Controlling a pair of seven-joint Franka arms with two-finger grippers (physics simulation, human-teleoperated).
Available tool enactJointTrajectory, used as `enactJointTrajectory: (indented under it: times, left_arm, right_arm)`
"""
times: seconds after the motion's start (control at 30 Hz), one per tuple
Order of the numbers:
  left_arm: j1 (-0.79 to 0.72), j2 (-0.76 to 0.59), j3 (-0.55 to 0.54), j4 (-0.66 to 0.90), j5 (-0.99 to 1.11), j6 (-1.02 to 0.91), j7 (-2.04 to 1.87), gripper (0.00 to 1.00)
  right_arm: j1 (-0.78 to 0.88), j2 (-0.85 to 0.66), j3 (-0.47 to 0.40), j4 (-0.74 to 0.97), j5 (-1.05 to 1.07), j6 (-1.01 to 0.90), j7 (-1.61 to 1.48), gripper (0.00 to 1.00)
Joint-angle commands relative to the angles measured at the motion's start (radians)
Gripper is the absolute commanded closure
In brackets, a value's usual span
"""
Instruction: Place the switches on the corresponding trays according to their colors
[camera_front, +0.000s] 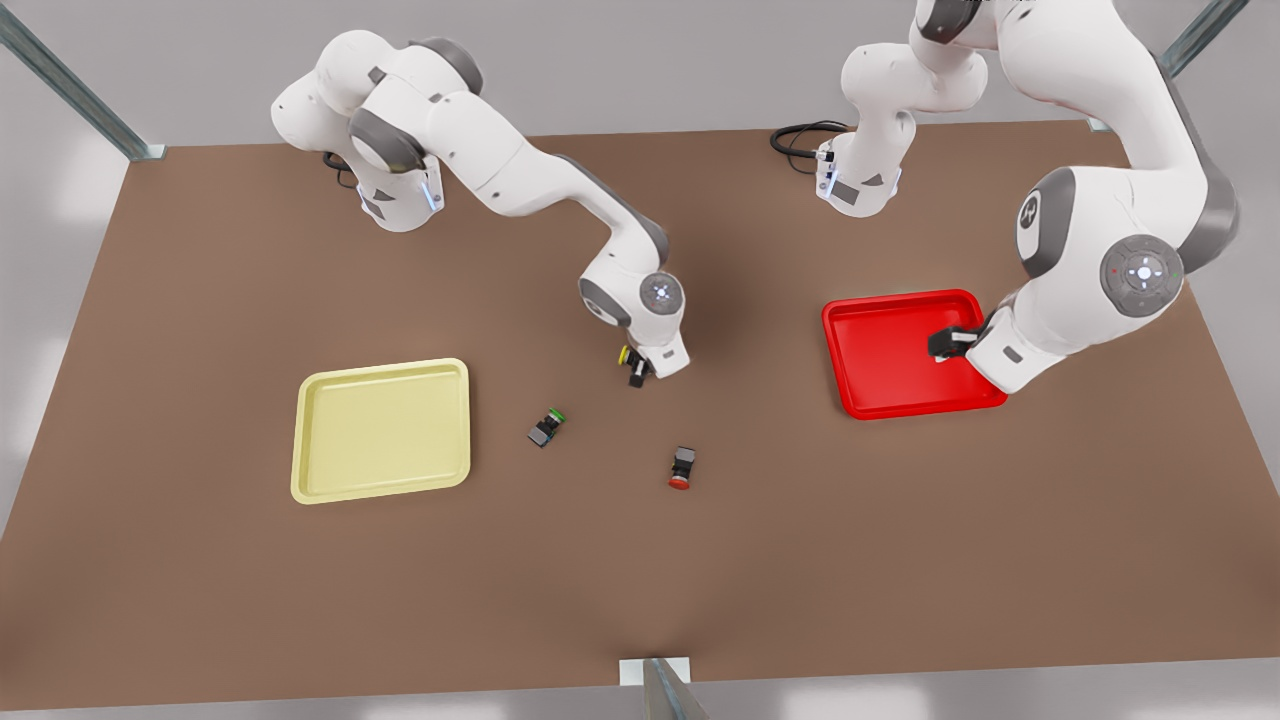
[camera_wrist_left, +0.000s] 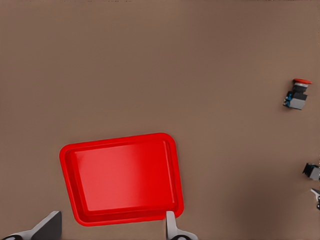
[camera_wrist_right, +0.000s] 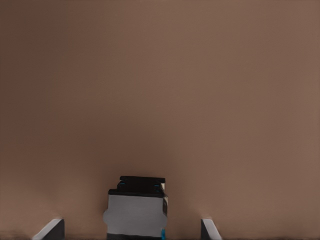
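Tabletop (camera_front: 200, 600): brown, flat, carries all items.
Yellow tray (camera_front: 381, 429): at 9 o'clock from the table's centre in the front view; nothing in it.
Red tray (camera_front: 880, 360): at 3 o'clock from centre; nothing in it. In the left wrist view (camera_wrist_left: 122, 177) its floor is bare.
Yellow switch (camera_front: 627, 357): near centre, at the tip of the right gripper, well apart from the yellow tray. The right wrist view shows its grey body (camera_wrist_right: 136, 212) between the fingertips.
Green switch (camera_front: 546, 427): lies loose at 7 o'clock from the yellow switch; no tray of its colour is present.
Red switch (camera_front: 683, 467): lies loose at 5 o'clock from the yellow switch, well apart from the red tray.
Right gripper (camera_front: 638, 372): low over the yellow switch; jaws spread wide on either side of the body, no contact seen, nothing gripped.
Left gripper (camera_front: 945, 345): waits above the red tray's 3 o'clock edge; jaws open wide and empty, fingertips (camera_wrist_left: 172, 227) visible.
Risk: the small body sits about midway between the widely spread jaws, but closing may nudge or tip it on its round cap and it could roll aside.
Risk: a shallow pinch may drop it on the way to the yellow tray.
Writing: none legible on any item.
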Motion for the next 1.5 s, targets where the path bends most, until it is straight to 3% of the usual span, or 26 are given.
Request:
enactJointTrajectory:
  times: [0.0,0.17,0.2,0.23,0.3,0.4,0.57,0.67,0.77,1.27,1.33,1.4,1.43,1.47]
  left_arm:
    - [-0.006,0.005,0.000,0.001,0.000,0.008,-0.004,0.00]
    - [-0.089,0.049,0.000,0.002,-0.004,0.051,-0.038,0.00]
    - [-0.115,0.080,0.000,0.007,-0.004,0.088,-0.070,0.00]
    - [-0.129,0.108,0.000,0.013,-0.003,0.108,-0.071,0.00]
    - [-0.144,0.146,0.000,0.017,-0.004,0.158,-0.097,0.00]
    - [-0.179,0.215,0.000,0.050,-0.003,0.246,-0.139,0.00]
    - [-0.242,0.399,0.014,0.258,0.000,0.244,-0.225,0.00]
    - [-0.333,0.464,0.020,0.332,-0.001,0.279,-0.381,0.00]
    - [-0.411,0.499,0.051,0.317,-0.012,0.350,-0.515,0.00]
    - [-0.484,0.681,0.069,0.315,-0.121,0.510,-0.683,0.00]
    - [-0.507,0.686,0.067,0.311,-0.121,0.530,-0.760,0.00]
    - [-0.511,0.682,0.064,0.263,-0.164,0.625,-0.802,0.00]
    - [-0.509,0.678,0.064,0.240,-0.167,0.649,-0.802,0.00]
    - [-0.506,0.675,0.064,0.234,-0.168,0.646,-0.802,0.00]
  right_arm:
    - [0.000,-0.002,0.000,-0.006,0.000,-0.002,0.021,0.00]
    - [-0.002,0.001,0.000,0.004,0.023,0.003,0.029,0.00]
    - [-0.005,0.001,0.000,0.004,0.023,0.003,0.023,0.05]
    - [-0.005,0.001,0.000,0.004,0.023,0.005,0.023,0.27]
    - [-0.003,0.008,0.000,0.021,0.023,0.002,0.025,0.35]
    - [-0.003,0.022,0.000,0.041,0.023,-0.002,0.026,0.39]
    - [0.000,0.051,-0.001,0.086,0.024,-0.038,0.026,0.39]
    - [0.004,0.051,-0.002,0.086,0.023,-0.037,0.029,0.47]
    - [0.010,0.054,-0.002,0.086,0.023,-0.037,0.031,0.47]
    - [-0.003,0.011,0.000,0.086,0.026,-0.092,0.028,0.47]
    - [-0.063,-0.068,0.000,0.026,0.032,-0.109,0.029,0.47]
    - [-0.246,-0.255,0.002,-0.178,0.032,-0.098,0.020,0.47]
    - [-0.408,-0.343,0.052,-0.287,0.031,-0.090,0.005,0.47]
    - [-0.641,-0.409,0.156,-0.373,0.029,-0.090,-0.053,0.46]
